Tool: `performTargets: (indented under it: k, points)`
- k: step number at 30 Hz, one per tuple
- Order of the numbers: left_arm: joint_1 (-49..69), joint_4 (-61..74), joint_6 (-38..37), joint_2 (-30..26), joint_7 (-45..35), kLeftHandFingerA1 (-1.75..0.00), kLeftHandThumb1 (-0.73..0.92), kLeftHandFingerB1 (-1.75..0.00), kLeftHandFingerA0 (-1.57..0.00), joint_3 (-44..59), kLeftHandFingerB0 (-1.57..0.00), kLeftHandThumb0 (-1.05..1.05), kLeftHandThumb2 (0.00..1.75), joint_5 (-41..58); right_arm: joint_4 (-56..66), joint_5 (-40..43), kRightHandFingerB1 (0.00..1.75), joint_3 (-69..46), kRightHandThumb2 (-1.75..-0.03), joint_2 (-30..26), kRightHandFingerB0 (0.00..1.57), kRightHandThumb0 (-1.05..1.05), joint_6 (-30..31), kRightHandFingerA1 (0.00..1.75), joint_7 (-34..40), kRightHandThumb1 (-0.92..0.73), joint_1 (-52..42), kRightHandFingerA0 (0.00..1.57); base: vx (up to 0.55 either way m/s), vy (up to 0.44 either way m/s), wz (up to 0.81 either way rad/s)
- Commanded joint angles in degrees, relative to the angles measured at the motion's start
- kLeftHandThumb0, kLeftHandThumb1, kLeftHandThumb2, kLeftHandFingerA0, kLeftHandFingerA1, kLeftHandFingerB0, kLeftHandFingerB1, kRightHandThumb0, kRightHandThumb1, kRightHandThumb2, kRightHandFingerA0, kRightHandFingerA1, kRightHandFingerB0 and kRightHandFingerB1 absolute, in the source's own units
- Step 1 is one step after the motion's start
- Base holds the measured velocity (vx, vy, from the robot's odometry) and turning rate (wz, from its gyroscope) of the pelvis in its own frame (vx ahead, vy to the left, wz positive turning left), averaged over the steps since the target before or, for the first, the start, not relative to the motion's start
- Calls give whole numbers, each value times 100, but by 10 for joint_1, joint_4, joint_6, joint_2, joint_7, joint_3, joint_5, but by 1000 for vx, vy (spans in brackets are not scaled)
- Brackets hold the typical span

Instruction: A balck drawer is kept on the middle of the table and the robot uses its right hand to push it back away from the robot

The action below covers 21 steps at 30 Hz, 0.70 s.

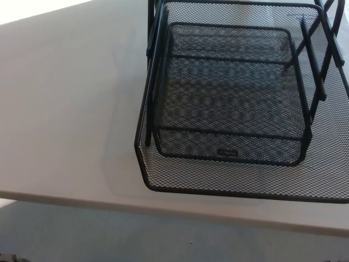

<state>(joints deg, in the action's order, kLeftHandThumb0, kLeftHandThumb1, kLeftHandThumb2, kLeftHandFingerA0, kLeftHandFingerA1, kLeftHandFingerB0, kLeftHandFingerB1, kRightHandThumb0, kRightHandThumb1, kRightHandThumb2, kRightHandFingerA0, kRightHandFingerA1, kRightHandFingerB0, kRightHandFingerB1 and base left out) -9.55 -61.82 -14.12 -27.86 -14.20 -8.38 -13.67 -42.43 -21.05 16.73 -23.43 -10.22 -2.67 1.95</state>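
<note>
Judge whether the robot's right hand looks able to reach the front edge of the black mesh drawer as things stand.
Probably yes, though the hand itself is not in view. The drawer's front edge sits near the table's near edge, facing the robot, and nothing lies in front of it.

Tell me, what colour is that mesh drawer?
Black wire mesh drawer, on a pale table; the head view shows it.

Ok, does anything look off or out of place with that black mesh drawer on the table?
Somewhat. The black mesh drawer sits turned at a slight angle to the table edge, and its front lip reaches close to that near edge. It also runs past the picture's right side. No damage or spill shows, and neither robot hand is in view.
</note>
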Motion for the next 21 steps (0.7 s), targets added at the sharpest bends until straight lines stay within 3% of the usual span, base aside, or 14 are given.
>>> performTargets:
  k: [1, 3, 4, 7, 8, 11, 12, 13, 16, 21]
  points:
    - [-7, -28, -57, -19, -39, -54, 58, -48, -55, -7, -38, -59, 88, -4, 39, 20, 45, -4, -95, -48, 25, -61, -23, 54, -88, -56, -17, 40, 101, 8, 0]
    - [-9, -36, -69, -17, -46, -54, 58, -48, -52, 0, -38, -60, 88, 5, 86, 49, 43, -4, -94, -69, 22, -69, 1, 53, -162, -59, -34, 39, 99, 6, 1]
    - [-8, -35, -76, -17, -56, -38, 70, -35, -53, 6, -44, -61, 62, 14, 115, 62, 42, -9, -94, -80, 20, -68, 16, 53, -184, -58, -46, 38, 101, 6, 1]
    - [-4, -32, -94, -18, -87, -37, 72, -34, -47, 20, -40, -63, 62, 34, 163, 75, 41, -18, -95, -102, 18, -71, 31, 52, -211, -60, -72, 35, 34, 2, 1]
    - [-4, -34, -98, -17, -107, -50, 64, -42, -37, 25, -22, -74, 96, 43, 191, 85, 31, -24, -63, -120, 30, -68, 29, 36, -226, -74, -90, 34, 0, 0, 0]
    - [-5, -34, -98, -15, -138, -53, 59, -42, -38, 36, -18, -66, 97, 58, 229, 99, 31, -33, -63, -137, 29, -68, 35, 36, -245, -75, -113, 34, 0, 0, 0]
    - [-4, -33, -100, -15, -145, -50, 64, -40, -36, 37, -19, -74, 97, 60, 257, 106, 31, -37, -63, -154, 30, -69, 30, 36, -257, -76, -132, 35, 0, 0, 0]
    - [-4, -33, -100, -15, -149, -33, 76, -32, -36, 38, -31, -70, 63, 60, 286, 114, 31, -42, -63, -167, 29, -68, 29, 35, -268, -77, -148, 36, 0, 0, 0]
    - [-5, -33, -100, -14, -155, -34, 77, -32, -35, 39, -31, -70, 63, 60, 338, 127, 31, -52, -63, -185, 28, -68, 32, 35, -284, -77, -177, 33, 0, 0, 0]
    - [-8, -39, -103, -12, -162, -33, 77, -31, -34, 45, -31, -71, 64, 60, 546, 211, 31, -119, -64, -253, 32, -70, 12, 35, -328, -78, -304, 36, 0, 0, 0]
